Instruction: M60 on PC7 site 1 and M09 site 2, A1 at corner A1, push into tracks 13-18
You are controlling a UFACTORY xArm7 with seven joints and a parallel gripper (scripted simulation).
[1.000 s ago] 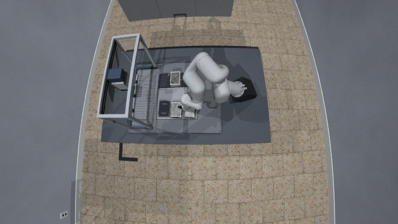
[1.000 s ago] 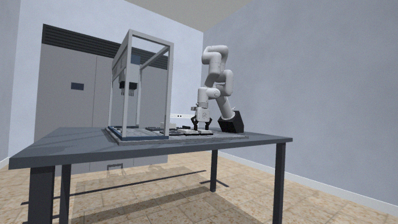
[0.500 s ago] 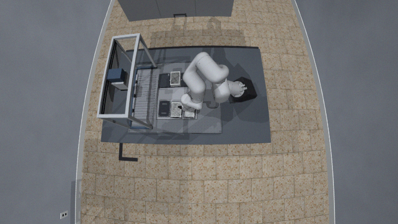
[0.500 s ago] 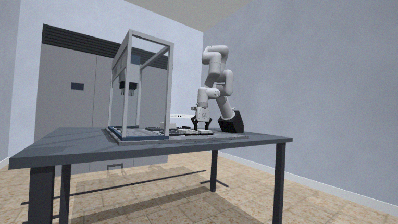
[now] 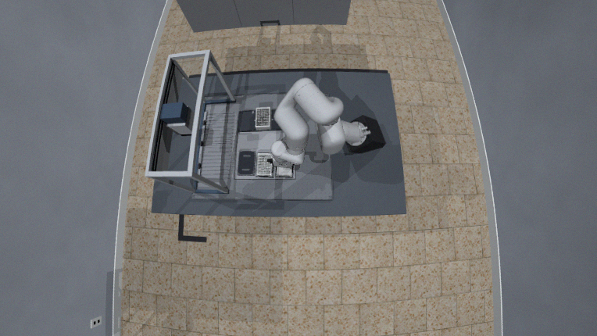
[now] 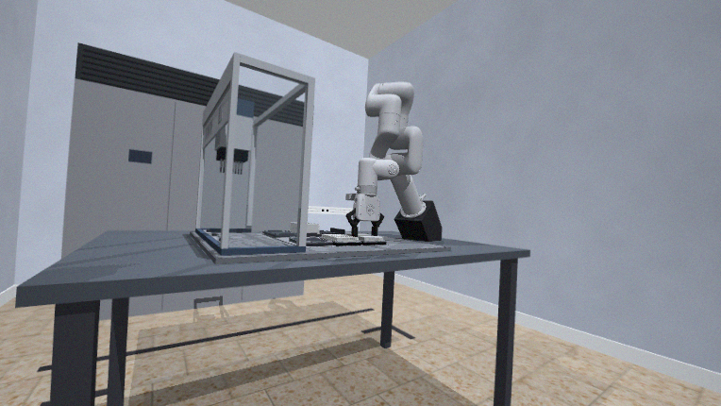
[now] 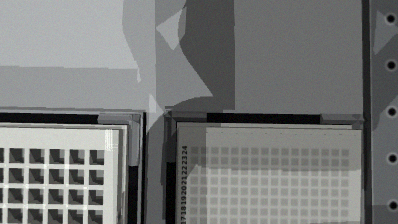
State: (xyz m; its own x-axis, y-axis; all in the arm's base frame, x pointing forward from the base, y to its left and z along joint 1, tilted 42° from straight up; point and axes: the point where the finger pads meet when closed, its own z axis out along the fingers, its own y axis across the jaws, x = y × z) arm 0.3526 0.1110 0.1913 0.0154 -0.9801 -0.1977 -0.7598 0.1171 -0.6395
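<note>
Going left to right in the top view: the instrument frame (image 5: 204, 75) sits at the left end of the table (image 5: 376, 187), then the loading rails (image 5: 217, 141), then the apron with the plate carrier PC7 (image 5: 246, 120), which has a plate with dark wells at its middle. Below that is the nest row: a dark empty nest, then M06 (image 5: 263, 163), then M60 (image 5: 284, 171), mostly hidden under the wrist.

The gripper (image 6: 364, 232) is down over S1, fingers spread nearly as wide as they go and clamped on M60's sides, with the plate sitting low at its nest. You only really see the black fingers (image 6: 350, 222) straddling it from the exterior view.

The wrist view gives what the others can't: M06 (image 7: 55, 175) on the left with big square wells, M60 (image 7: 270, 175) on the right with the fine grid, and column numbers along its edge, readable as 17 up to 24. Can't make out the track numbers anywhere.
</note>
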